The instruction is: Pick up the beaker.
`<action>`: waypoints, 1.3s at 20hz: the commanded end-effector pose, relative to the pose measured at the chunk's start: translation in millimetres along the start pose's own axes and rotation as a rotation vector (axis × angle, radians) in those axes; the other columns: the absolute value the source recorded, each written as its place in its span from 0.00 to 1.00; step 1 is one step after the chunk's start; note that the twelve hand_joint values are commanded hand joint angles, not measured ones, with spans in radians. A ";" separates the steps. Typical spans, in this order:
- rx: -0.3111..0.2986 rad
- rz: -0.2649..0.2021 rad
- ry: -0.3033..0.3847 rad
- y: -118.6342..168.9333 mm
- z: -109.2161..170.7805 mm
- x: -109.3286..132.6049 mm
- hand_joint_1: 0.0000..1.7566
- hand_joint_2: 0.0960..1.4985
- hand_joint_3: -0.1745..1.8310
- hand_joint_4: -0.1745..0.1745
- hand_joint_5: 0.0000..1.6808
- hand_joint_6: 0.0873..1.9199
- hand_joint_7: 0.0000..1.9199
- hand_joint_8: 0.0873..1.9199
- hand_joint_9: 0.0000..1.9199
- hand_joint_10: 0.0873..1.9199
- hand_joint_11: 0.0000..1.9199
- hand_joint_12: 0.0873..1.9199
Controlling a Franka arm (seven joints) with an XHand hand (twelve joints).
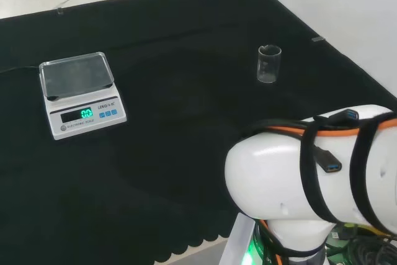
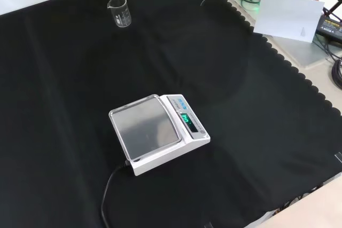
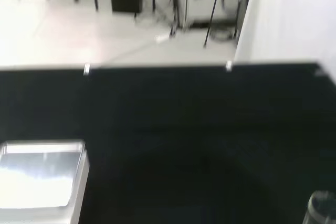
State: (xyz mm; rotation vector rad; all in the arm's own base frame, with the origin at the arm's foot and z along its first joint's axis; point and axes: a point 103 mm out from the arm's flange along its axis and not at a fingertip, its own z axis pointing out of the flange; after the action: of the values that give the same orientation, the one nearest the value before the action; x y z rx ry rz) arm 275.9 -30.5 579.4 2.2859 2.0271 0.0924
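No wording can be read with certainty. The white scale has a lit green display and small print on its front panel, both too small to make out. Any marking on the clear beaker is too faint to tell

clear glass beaker, matt black cloth, white plastic scale with glossy pan

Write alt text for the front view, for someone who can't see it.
A clear beaker stands upright and alone near the far left of a black cloth. A white scale with a lit green display sits near the middle, its cable trailing toward the near edge. Nothing touches the beaker.
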 end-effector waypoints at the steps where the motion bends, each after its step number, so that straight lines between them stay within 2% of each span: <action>1: 0.052 0.047 0.001 -14.2 34.8 -39.6 0.35 0.40 0.20 0.37 0.19 0.00 0.18 0.35 0.19 0.43 0.06 0.78; 7: 0.096 0.015 -0.001 17.0 79.6 -24.6 0.36 0.40 0.20 0.37 0.19 0.00 0.18 0.35 0.19 0.43 0.06 0.78; 13: 0.090 0.021 0.042 42.6 115.0 -27.1 0.37 0.40 0.20 0.37 0.19 0.00 0.18 0.35 0.19 0.43 0.05 0.78; 17: 0.093 0.030 0.056 59.4 133.7 -35.9 0.38 0.40 0.20 0.37 0.20 0.00 0.18 0.35 0.19 0.43 0.05 0.78; 26: 0.177 0.059 0.063 109.1 201.9 -61.1 0.39 0.39 0.21 0.38 0.20 0.00 0.18 0.35 0.19 0.43 0.06 0.78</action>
State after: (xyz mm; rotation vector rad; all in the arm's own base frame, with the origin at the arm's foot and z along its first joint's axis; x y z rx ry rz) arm 361.7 -83.2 432.3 2.4260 2.0737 0.0049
